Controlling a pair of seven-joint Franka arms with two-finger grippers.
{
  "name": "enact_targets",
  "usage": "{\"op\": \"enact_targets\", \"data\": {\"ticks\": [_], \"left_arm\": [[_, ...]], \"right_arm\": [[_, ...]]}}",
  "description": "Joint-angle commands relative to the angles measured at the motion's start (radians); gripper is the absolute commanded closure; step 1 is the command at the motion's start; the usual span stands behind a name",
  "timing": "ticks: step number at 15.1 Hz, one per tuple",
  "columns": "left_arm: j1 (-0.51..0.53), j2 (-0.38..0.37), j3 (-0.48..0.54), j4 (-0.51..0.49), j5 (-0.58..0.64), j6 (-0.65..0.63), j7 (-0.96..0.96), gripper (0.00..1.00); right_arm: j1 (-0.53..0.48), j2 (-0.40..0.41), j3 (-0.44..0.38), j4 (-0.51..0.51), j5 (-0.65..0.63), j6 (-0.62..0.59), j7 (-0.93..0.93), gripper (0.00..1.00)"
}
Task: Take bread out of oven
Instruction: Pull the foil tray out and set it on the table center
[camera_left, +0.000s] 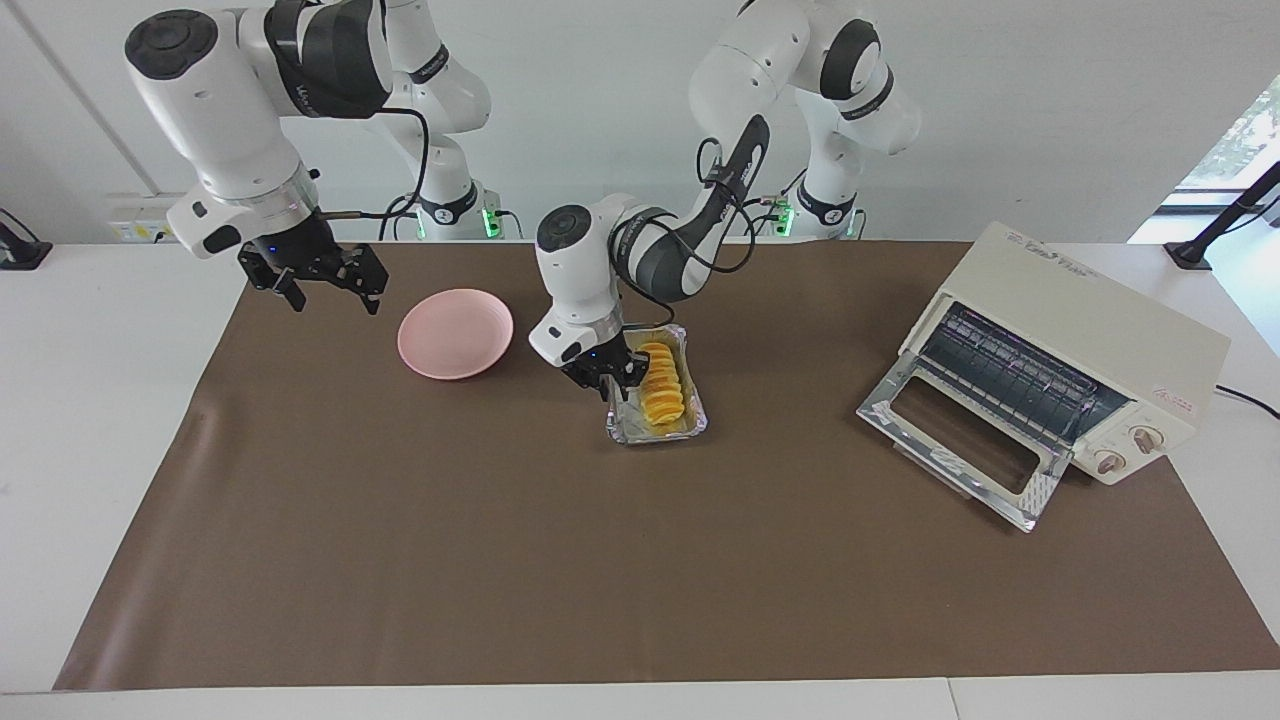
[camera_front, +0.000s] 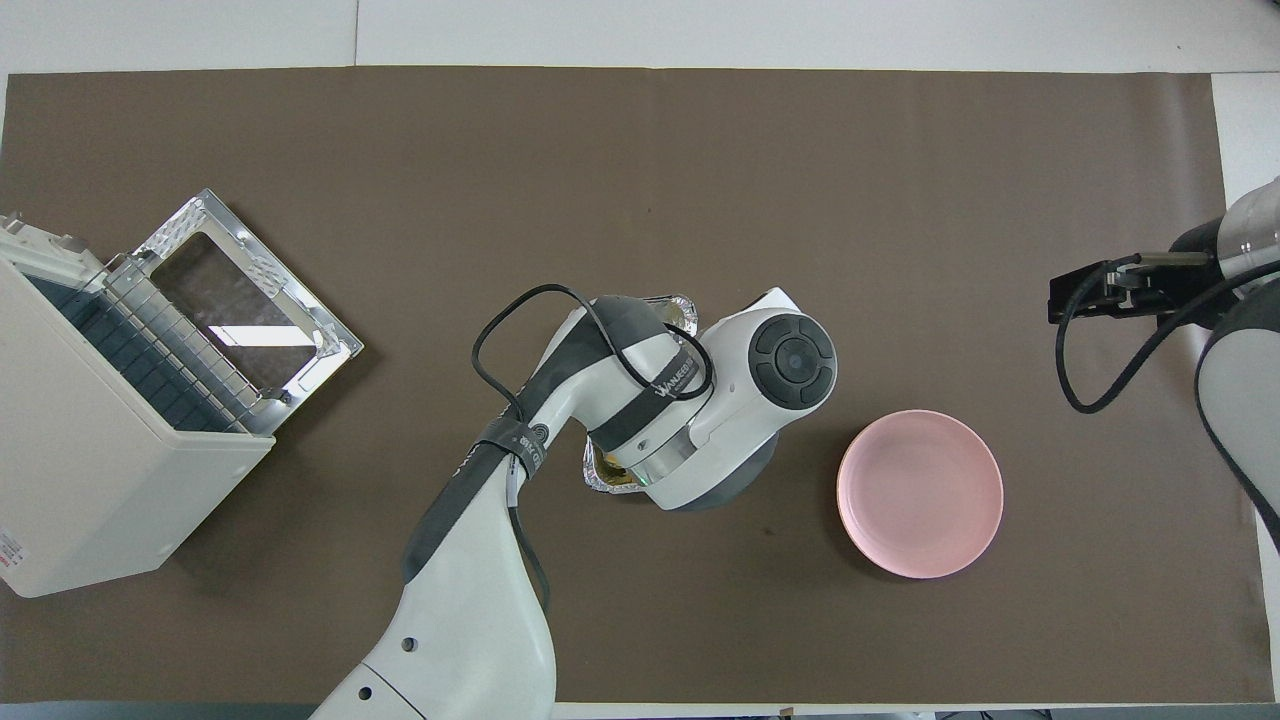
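Observation:
The bread (camera_left: 662, 388), a ridged golden-orange loaf, lies in a crinkled silver foil tray (camera_left: 690, 428) on the brown mat at the middle of the table. My left gripper (camera_left: 612, 392) is low at the tray's rim on the side toward the right arm's end, opening to let go of that rim. In the overhead view the left arm covers the bread, and only the tray's ends (camera_front: 680, 304) show. The cream oven (camera_left: 1100, 330) stands at the left arm's end with its glass door (camera_left: 960, 435) dropped open and its wire rack bare. My right gripper (camera_left: 330, 285) waits open, raised beside the plate.
A round pink plate (camera_left: 455, 333) sits on the mat between the foil tray and the right arm's end; it also shows in the overhead view (camera_front: 920, 493). The oven (camera_front: 90, 470) and its open door (camera_front: 240, 300) fill the left arm's end.

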Motion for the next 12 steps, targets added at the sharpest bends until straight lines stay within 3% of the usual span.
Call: {"op": "enact_targets", "data": {"ticks": [1,4,7,12], "left_arm": [[0.048,-0.014,0.009,0.046,0.008,-0.063,0.001,0.00],[0.135,-0.063,0.009,0.132,-0.050,-0.172,0.062,0.00],[0.272,-0.211,0.009,0.109,-0.094,-0.238,0.178,0.00],[0.492,-0.333,0.009,0.099,-0.095,-0.383,0.544,0.00]], "right_arm": [[-0.013,-0.013,0.009,-0.006,-0.017,-0.011,-0.027,0.00],[-0.011,-0.013,0.009,-0.006,-0.017,-0.011,-0.027,0.00],[-0.013,-0.013,0.009,-0.006,-0.017,-0.011,-0.027,0.00],[-0.013,-0.013,0.009,-0.006,-0.017,-0.011,-0.028,0.00]]}}
